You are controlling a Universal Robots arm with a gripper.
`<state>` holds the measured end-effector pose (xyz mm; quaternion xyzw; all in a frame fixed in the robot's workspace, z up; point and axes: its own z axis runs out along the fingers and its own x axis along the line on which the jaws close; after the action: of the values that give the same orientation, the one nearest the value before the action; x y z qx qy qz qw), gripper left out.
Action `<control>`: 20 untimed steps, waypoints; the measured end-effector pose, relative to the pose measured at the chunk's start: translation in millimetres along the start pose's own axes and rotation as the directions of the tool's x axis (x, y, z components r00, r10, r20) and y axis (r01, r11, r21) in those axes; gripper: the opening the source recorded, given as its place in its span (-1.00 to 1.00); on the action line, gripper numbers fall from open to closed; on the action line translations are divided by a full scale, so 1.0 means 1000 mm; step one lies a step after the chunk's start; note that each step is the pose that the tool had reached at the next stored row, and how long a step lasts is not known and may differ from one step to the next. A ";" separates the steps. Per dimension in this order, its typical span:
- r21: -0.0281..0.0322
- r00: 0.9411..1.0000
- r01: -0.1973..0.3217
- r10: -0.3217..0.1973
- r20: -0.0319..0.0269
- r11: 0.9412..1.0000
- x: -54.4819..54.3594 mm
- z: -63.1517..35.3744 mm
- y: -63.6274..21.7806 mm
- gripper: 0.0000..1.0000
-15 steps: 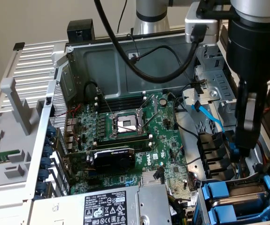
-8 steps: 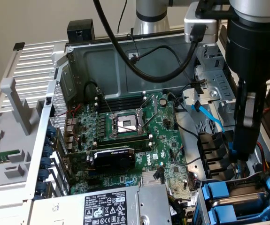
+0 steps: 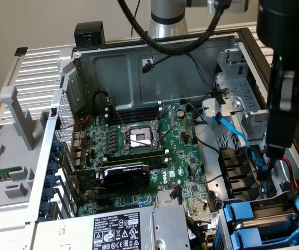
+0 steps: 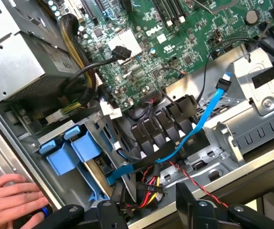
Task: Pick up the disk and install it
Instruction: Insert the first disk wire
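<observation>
The gripper [image 4: 147,196] is released, jaws apart, nothing between them. The disk [image 3: 243,212] sits slotted at the exterior view's 5 o'clock, bright blue carrier showing, beside a matching second carrier [image 3: 249,237].

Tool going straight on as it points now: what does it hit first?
Likely the red-yellow-black wire bundle lying just ahead of the tool. Depth is unclear, so treat that as a guess.
</observation>
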<state>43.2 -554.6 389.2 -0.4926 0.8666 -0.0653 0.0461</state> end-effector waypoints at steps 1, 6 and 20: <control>-0.001 1.000 0.000 0.000 0.000 1.000 0.001 -0.0042 -0.0015 0.10; -0.010 1.000 -0.003 0.003 -0.005 1.000 0.006 -0.0189 -0.0074 0.10; -0.010 1.000 -0.010 0.010 -0.006 1.000 0.006 -0.0189 -0.0075 0.10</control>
<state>43.6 -562.6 408.9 -0.4884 0.8694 -0.0620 0.0413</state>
